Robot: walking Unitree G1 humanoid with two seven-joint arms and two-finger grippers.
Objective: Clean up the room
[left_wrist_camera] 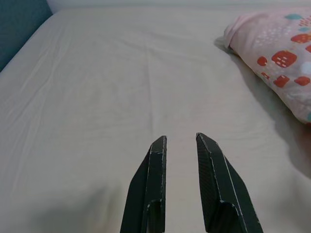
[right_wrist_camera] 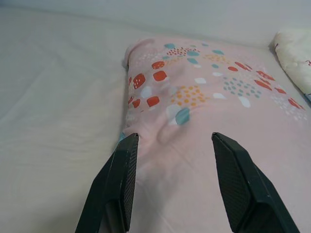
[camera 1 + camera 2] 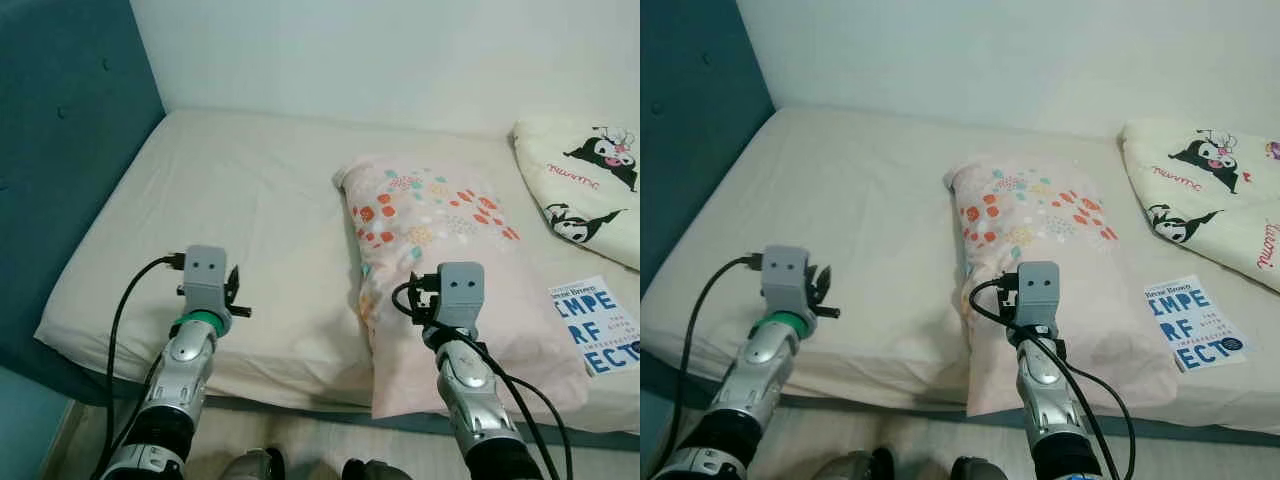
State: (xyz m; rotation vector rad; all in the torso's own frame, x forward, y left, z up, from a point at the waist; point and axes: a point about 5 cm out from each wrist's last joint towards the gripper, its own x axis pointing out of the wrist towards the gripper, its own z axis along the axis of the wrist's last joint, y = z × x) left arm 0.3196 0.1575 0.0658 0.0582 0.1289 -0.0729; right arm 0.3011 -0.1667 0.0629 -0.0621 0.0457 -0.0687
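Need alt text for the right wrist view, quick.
The right gripper, fingers spread open, hovers low over the near end of a pale pink pillow with red, teal and orange prints, lying on a cream bed sheet.

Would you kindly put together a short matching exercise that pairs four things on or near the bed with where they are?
Column one:
1. pillow
2. book
3. cartoon blanket
4. headboard

Column two:
A. lies flat near the front edge of the bed, on the robot's far right
B. stands along the left side of the mattress
C. lies under the open right gripper, reaching the mattress's front edge
D. is bunched at the far right, by the wall

Pairs: 1-C, 2-A, 3-D, 4-B
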